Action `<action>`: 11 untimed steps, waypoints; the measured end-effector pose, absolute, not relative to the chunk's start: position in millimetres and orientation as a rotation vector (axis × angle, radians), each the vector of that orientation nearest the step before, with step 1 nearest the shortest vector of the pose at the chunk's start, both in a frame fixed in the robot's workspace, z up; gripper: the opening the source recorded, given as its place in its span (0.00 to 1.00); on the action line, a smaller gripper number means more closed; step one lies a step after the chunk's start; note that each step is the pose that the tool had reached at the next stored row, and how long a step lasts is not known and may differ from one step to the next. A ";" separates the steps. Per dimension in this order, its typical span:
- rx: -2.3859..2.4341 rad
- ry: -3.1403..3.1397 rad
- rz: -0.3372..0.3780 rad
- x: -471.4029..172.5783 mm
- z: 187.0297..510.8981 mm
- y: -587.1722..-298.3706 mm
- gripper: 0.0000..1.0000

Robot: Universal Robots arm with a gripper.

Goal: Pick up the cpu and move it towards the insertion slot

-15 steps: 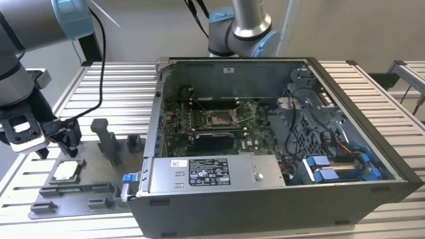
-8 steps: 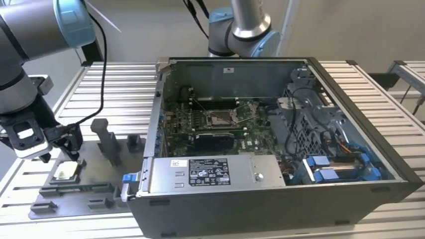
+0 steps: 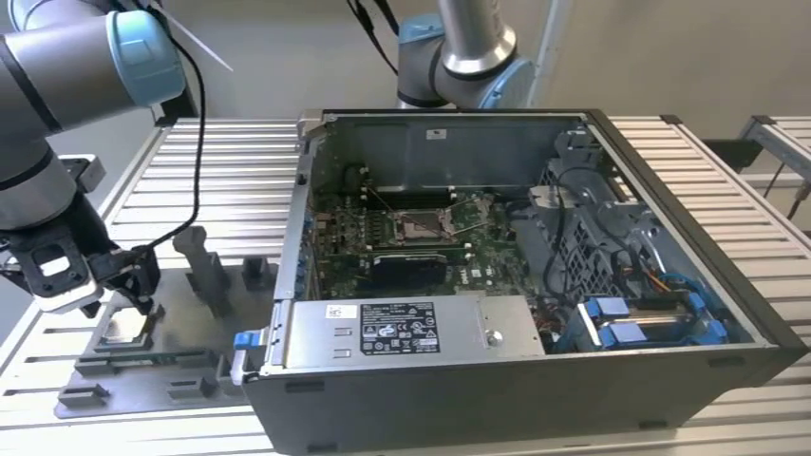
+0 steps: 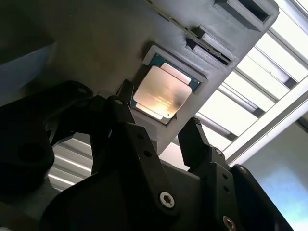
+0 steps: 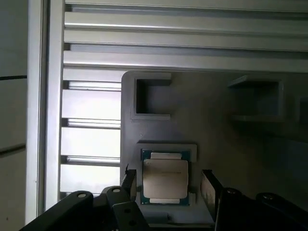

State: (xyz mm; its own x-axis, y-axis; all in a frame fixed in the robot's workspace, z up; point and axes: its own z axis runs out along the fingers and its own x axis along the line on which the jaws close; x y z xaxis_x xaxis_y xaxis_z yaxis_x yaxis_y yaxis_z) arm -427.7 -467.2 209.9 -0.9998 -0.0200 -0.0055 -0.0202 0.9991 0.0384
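At the exterior view's lower left, the grey arm with blue joints point(image 3: 70, 57) points its black two-fingered gripper point(image 3: 123, 302) seemingly straight down, fingers point(image 5: 129, 183) spread apart.

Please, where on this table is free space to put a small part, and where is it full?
The table is bare beyond the grey fixture, on the exterior view's left of the computer case; more on its right. Crowded: the fixture, where the gripper straddles the cpu, and inside the case.
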 end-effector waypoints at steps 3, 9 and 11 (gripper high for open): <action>-0.032 3.136 0.059 -428.2 204.9 -467.3 1.00; -0.033 3.136 0.058 -428.5 195.1 -467.3 1.00; -0.034 3.136 0.058 -428.5 192.8 -468.0 1.00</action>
State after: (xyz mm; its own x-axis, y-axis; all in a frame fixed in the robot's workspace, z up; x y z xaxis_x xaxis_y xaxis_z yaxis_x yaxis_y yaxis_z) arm -428.5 -468.0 192.8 -0.9997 -0.0218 -0.0052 -0.0220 0.9991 0.0371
